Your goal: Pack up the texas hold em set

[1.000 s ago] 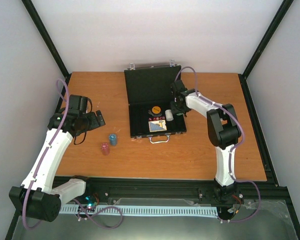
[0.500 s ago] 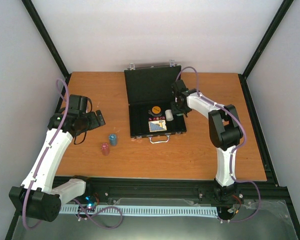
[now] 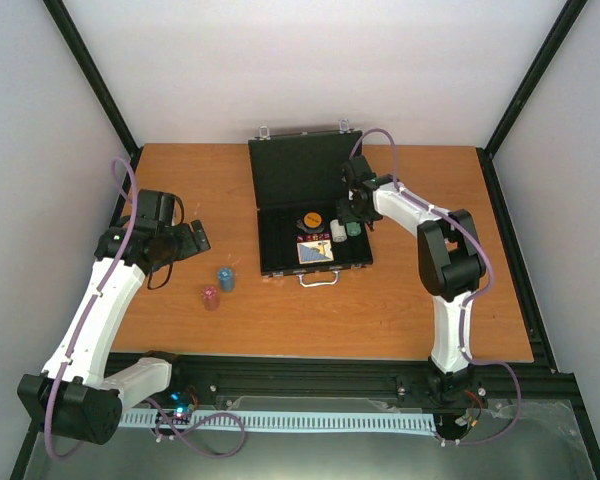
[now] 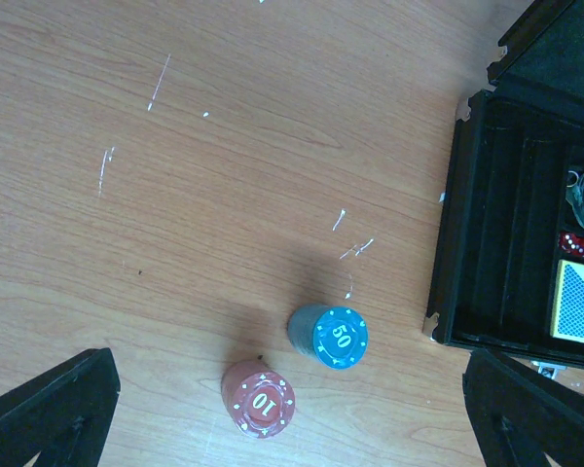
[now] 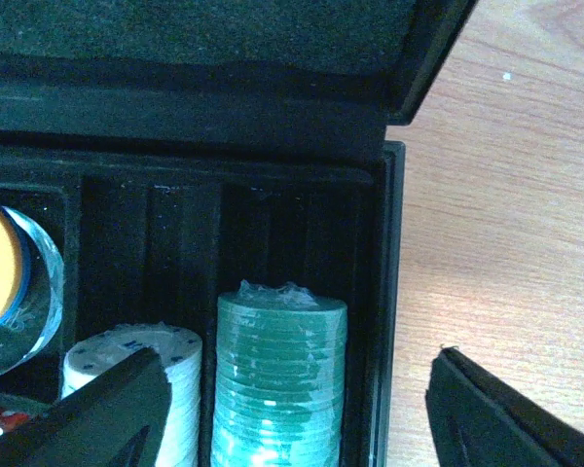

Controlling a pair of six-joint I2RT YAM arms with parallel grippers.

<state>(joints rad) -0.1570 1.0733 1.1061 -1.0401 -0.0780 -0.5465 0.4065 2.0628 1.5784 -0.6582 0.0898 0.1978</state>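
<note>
1. From the top: the black case lies open in the middle of the table. Its lid is tipped up at the far side. Inside the case are an orange disc, a card deck, a white stack and a green stack. The right gripper hangs over the right end of the case, just above the green stack. The left gripper is well to the left of the case. A blue stack and a red stack stand on the table, left of the case's near corner. The red one is farther from the case.

2. From the left wrist: the left jaws are wide apart and hold nothing. The blue stack and the red stack stand just beside each other below them. The left end of the case shows the deck, the disc and the red dice.

3. From the right wrist: the right jaws are wide apart. The green stack lies in the slot by the right wall of the case. It is between the fingers, and they do not touch it. The white stack lies in the next slot to the left. Past it are the orange disc and a clear disc.
</note>
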